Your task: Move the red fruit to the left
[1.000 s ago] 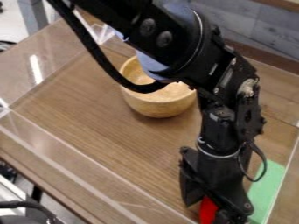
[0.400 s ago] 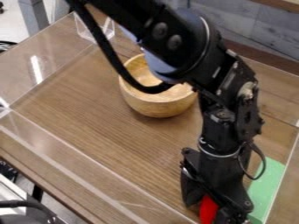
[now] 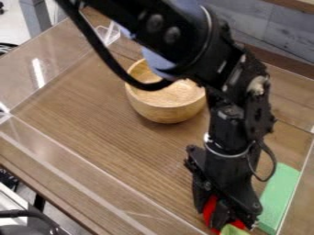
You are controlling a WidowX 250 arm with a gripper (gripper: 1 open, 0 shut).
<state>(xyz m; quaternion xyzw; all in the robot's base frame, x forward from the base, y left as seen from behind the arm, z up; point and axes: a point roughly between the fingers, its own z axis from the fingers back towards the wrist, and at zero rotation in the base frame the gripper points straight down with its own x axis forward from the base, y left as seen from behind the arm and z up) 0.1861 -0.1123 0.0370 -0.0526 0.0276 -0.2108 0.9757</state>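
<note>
At the bottom right of the camera view, the red fruit [image 3: 214, 215] shows as a small glossy red patch on the wooden table [image 3: 86, 128]. My gripper [image 3: 221, 217] points straight down over it. The black fingers [image 3: 236, 207] press in on both sides of the fruit, so the gripper is shut on it. The fingers hide most of the fruit, and only a bit of its leafy top can be seen. The fruit sits low, at or just above the table surface.
A round wooden bowl [image 3: 166, 99] stands behind the gripper, partly hidden by the black arm [image 3: 185, 46]. A flat pale-green block [image 3: 281, 196] lies just right of the gripper. Clear plastic walls [image 3: 37, 69] ring the table.
The fingers, spread wide around the red fruit before, have closed in on it. The hand has moved up a little in the picture.
</note>
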